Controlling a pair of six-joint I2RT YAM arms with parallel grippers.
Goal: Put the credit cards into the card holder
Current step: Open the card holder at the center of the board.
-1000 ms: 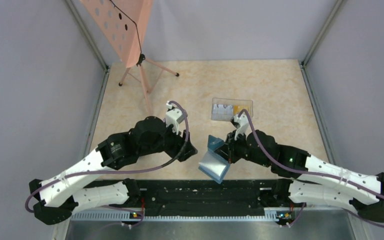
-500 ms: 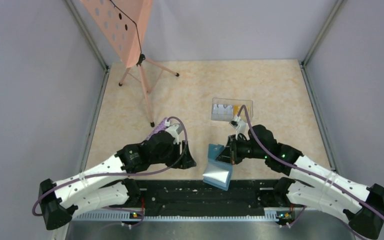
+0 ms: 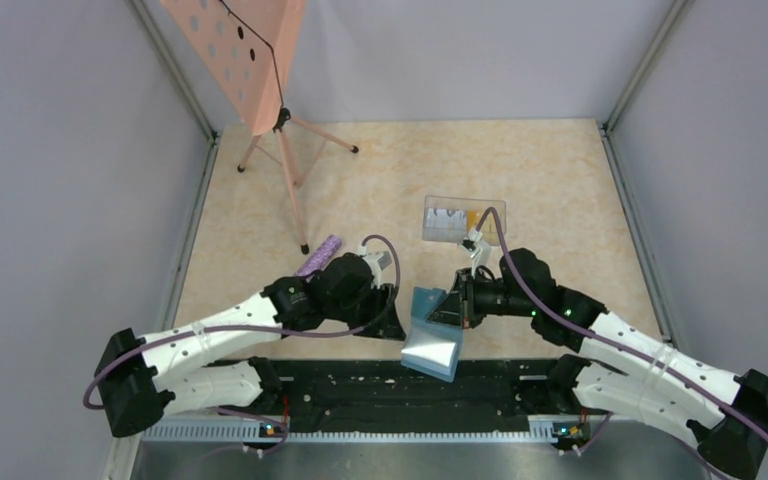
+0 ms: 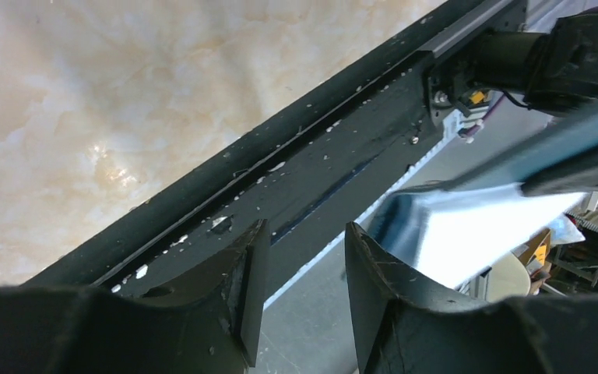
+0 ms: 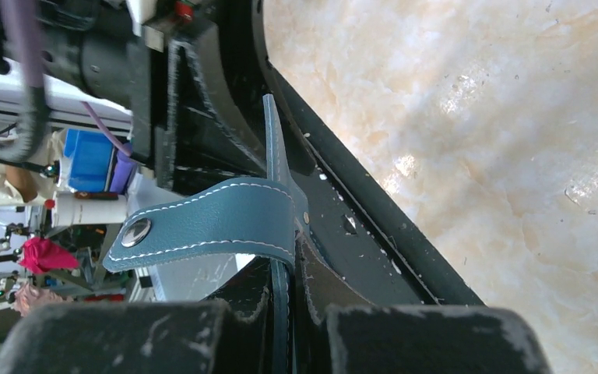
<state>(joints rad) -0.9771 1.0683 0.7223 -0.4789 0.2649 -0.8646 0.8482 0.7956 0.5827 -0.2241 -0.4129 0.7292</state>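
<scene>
**Holder in the air, cards not yet touched**

Over the last second my left arm has swung in low toward the middle. My left claw [image 3: 392, 312] now sits just beside the card holder [image 3: 432, 340], and a small purple thing [image 3: 320, 254] that my wrist was covering now lies in the open on the table [image 3: 560, 170]. The holder has also drifted a little toward the near edge.

My right claw [image 3: 457, 303] is clamped on one teal edge of the holder. In the right wrist view that edge is pinched between my fingers [image 5: 241, 300], and the snap tab [image 5: 202, 226] curls off to the side. The holder hangs open over the black rail [image 3: 380, 380] at the near edge of the table, its pale blue inside facing up.

My left claw [image 4: 302, 257] stands partly open with nothing in it. Its wrist view shows only the rail through the gap, with the holder's pale face off to one side and not touching my fingers.

The credit cards [image 3: 450, 217] are in a clear tray [image 3: 500, 205] farther back, well apart from both claws. I see no card in any slot, though part of the inside is hidden from me.

By my reckoning, only the lifting and opening is done. I have yet to steady the holder, fetch each card, and slide them all in.
</scene>
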